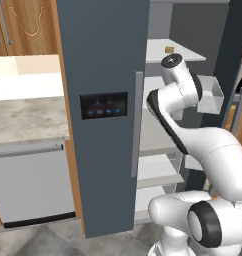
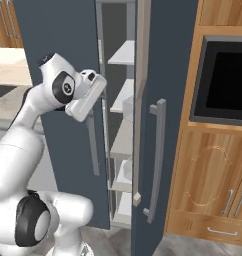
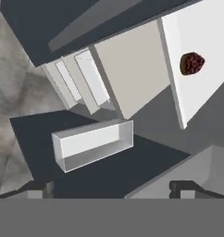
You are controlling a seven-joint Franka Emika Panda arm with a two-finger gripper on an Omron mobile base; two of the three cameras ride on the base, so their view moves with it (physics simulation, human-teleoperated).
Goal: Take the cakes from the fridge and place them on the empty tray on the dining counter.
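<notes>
Two doors make up the tall slate-grey fridge (image 1: 103, 60) that dominates my screens: the left one shut, carrying a black panel (image 1: 104, 105) with blue lights, the right one (image 2: 165, 75) swung open toward me, its long grey handle (image 2: 157, 160) showing in the right base view. Between them I see white shelves (image 1: 158, 167) stacked inside. To the fridge's left runs a marble-topped counter (image 1: 28, 117) with a grey appliance front (image 1: 33, 182) under it; to its right, wood cabinetry frames a dark built-in oven window (image 2: 227, 85).

My white arm (image 1: 213, 150) rises in front of the open compartment, its wrist at upper-shelf height. On the open door's inner side hangs a white bin (image 3: 93, 144), which I see from above in the hand view.

Next smaller, the gripper (image 3: 114, 187): its two dark fingertips (image 3: 185, 187) stand far apart at the bottom of the hand view, spread wide with nothing between them.

Smallest are the cakes. The dark brown-red round one (image 3: 192, 63) sits on a white shelf (image 3: 206, 92), well apart from the fingertips. A tiny tan-yellow block (image 1: 169, 49) rests on the upper shelf in the left base view, just above the wrist.
</notes>
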